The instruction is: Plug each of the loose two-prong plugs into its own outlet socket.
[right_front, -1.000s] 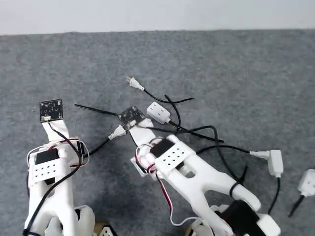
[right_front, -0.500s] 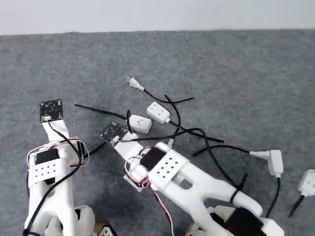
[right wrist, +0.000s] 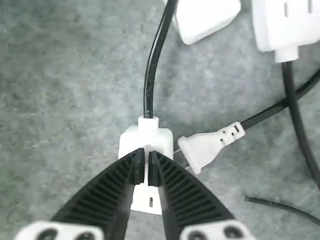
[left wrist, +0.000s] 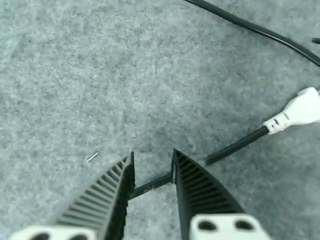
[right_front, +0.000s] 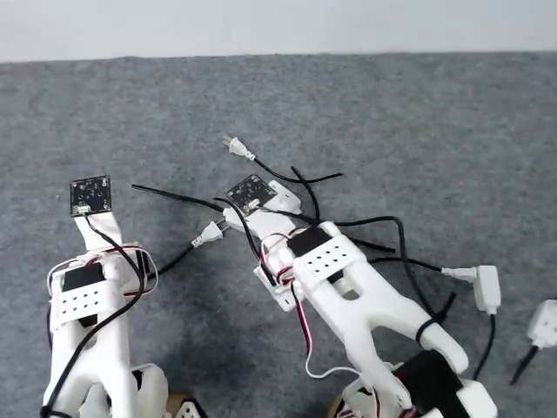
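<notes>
- One plug is plugged in, as far as you can see. Three plugs lie loose on the grey carpeted worktop point(right_front: 418, 122).
- The nearest loose white two-prong plug point(right wrist: 202, 149) lies with its prongs just at the side of a white plastic socket block point(right wrist: 145, 132), touching it or nearly so, but not in a slot.
- Your right hand point(right wrist: 144, 152) rests over that block. Its fingers are nearly pressed together, with a sliver of white showing in the slit. You cannot tell whether they truly pinch the block.
- Your left hand point(left wrist: 152, 152) is spread and straddles a second plug's black cord point(left wrist: 235, 146) without clamping it.
- The third white two-prong plug point(right_front: 231, 145) lies well apart, farther up the worktop, with no socket near its prongs.
- Count of plugs: four.
- Count of white blocks: five. One is under your right hand, two lie just beyond it point(right wrist: 202, 15) point(right wrist: 285, 25), and two lie well apart on the right point(right_front: 486, 286) point(right_front: 544, 322). You cannot confirm that all five are sockets.
- Three insertions remain, so I judge the task barely begun.
</notes>
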